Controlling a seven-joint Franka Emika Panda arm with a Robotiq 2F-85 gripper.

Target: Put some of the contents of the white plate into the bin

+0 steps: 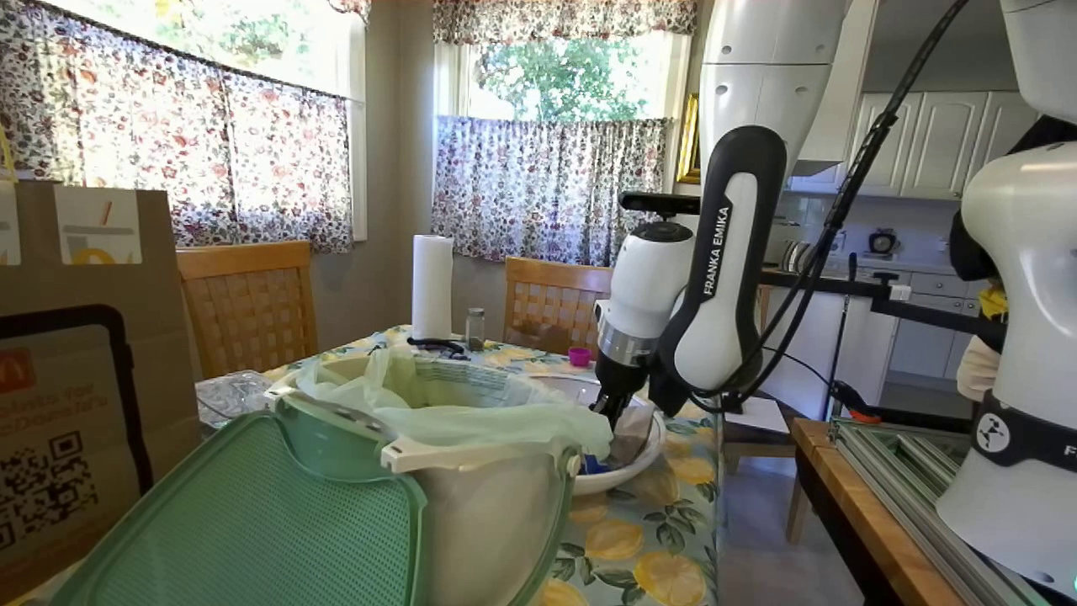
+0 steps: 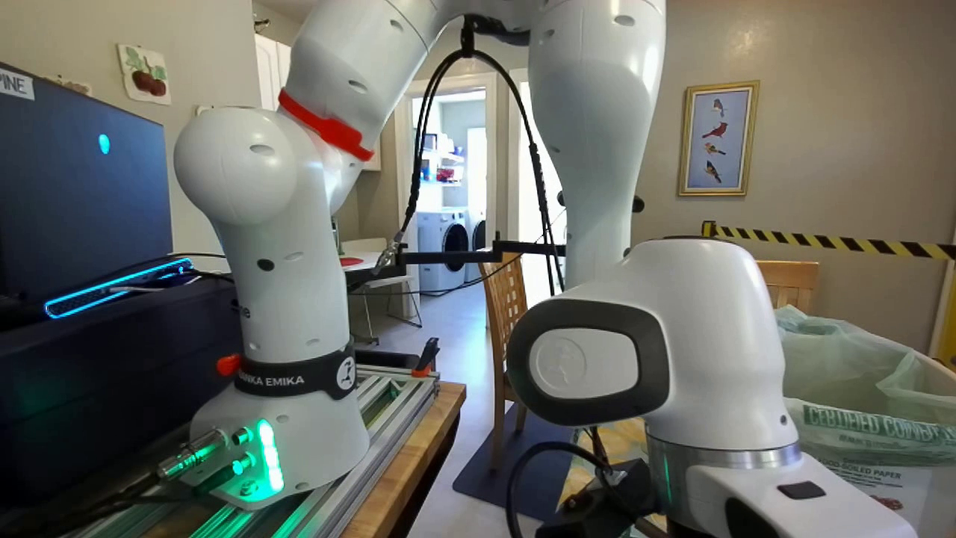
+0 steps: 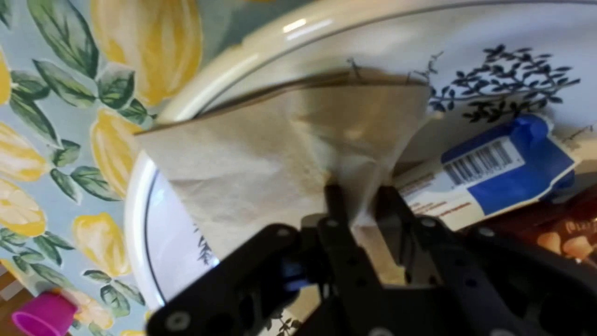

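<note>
Gripper (image 3: 360, 189): nearest the wrist camera, over the plate (image 3: 138, 219), fingers nearly together on a bunched fold of brown paper (image 3: 252, 168); how firmly, unclear.
Brown paper: right at the fingertips, inside the plate, one corner over its rim; long axis partly hidden.
Bin (image 1: 488, 522): just beside the plate, left of it in an exterior view; its taller wall suggests lifting before crossing.
Bag (image 1: 505, 425): draped over the bin's edge toward the plate, may catch.
Wrapper (image 3: 494, 161) and packet (image 3: 566, 228): in the plate, beside the paper.
</note>
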